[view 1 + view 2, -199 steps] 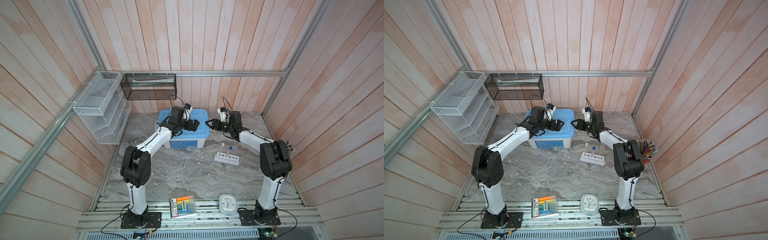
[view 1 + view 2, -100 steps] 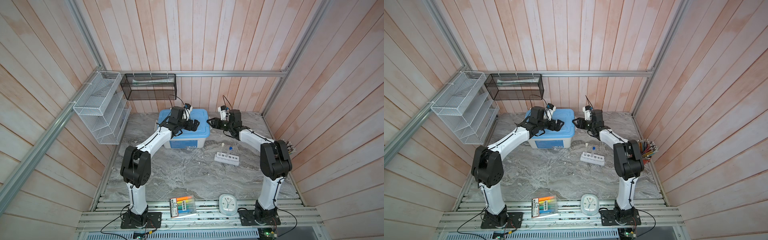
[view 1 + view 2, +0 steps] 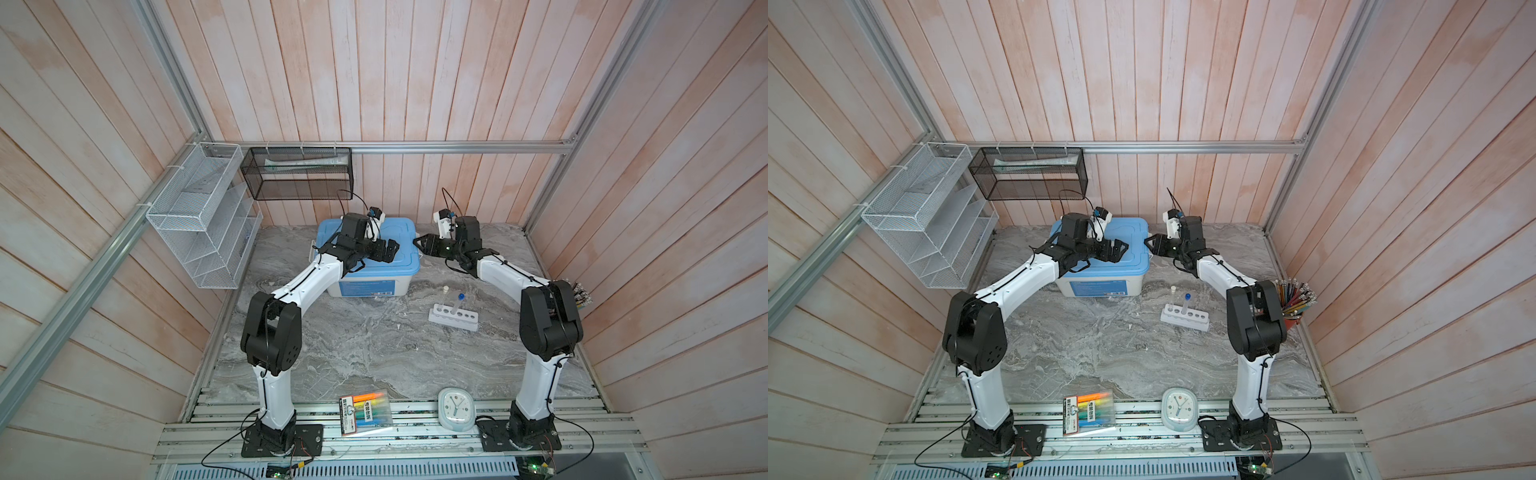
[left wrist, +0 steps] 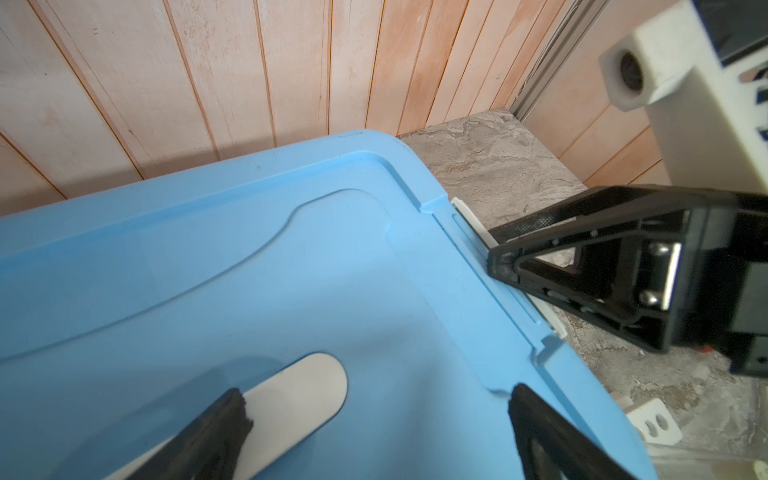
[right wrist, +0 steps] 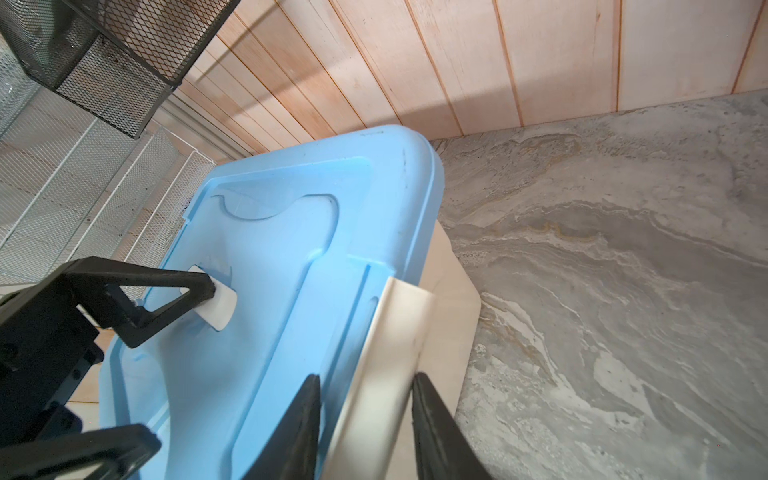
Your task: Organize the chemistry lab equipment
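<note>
While we are holding the left gripper (image 4: 376,401) spread wide and empty just over the white handle (image 4: 299,386) of the blue lid (image 4: 208,249), we are also holding the right gripper (image 5: 365,395) astride the white latch (image 5: 399,332) on the side of the storage box (image 3: 365,286). Its jaws are standing partway in, one finger on each face of the latch, and we cannot tell whether they are pinching it yet.

The white six-hole rack (image 3: 453,318) is standing on the table (image 3: 374,353) in front of the box, toward the right arm. The white-capped tube (image 3: 445,295) and the blue-capped tube (image 3: 458,305) are standing upright in it. No other glassware is showing.

We are judging the risks as follows:
- **Dragging or tipping:** nothing is pressing the lid down, so a pull on the latch may be moving the whole box instead of freeing the latch. A sliding box could be heading for the rack and toppling the tubes.
- **Slipping:** a shallow hold may be sliding off the smooth latch.
- **Collision:** the two grippers are working close together, so a latch snapping free could be throwing one against the other.
</note>
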`<state>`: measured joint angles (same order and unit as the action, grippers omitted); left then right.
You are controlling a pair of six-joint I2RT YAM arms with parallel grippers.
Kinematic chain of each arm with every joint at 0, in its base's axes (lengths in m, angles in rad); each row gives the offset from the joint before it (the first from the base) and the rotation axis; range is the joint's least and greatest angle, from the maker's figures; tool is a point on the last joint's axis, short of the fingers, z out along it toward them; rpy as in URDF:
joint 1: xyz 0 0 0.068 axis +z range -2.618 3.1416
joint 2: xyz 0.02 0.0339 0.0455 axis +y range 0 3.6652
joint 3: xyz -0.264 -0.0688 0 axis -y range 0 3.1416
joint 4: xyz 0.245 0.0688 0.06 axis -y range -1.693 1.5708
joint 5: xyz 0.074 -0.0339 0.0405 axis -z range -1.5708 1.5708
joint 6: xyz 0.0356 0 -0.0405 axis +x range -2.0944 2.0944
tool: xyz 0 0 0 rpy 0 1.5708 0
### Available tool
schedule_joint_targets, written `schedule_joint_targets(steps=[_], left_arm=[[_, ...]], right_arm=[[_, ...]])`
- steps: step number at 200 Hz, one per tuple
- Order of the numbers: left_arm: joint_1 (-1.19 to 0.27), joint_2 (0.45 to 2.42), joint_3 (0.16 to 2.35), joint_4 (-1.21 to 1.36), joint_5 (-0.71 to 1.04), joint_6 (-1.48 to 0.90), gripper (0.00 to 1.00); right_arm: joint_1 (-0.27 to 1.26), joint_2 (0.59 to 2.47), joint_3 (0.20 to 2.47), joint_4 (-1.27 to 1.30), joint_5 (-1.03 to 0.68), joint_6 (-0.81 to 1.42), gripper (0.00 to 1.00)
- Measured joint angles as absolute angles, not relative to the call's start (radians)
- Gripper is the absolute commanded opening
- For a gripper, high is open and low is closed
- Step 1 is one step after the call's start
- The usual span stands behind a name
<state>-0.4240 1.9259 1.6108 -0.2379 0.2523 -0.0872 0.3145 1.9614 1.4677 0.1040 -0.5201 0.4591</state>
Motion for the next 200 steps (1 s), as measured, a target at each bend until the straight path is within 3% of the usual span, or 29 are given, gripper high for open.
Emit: schedule_joint_targets(steps=[200], left_arm=[[-0.424,1.909,1.565,-0.182,0.253,-0.088,1.0]], right_arm=[[0.366,1.961,1.557,-0.04,-0.376,0.373,0.35]])
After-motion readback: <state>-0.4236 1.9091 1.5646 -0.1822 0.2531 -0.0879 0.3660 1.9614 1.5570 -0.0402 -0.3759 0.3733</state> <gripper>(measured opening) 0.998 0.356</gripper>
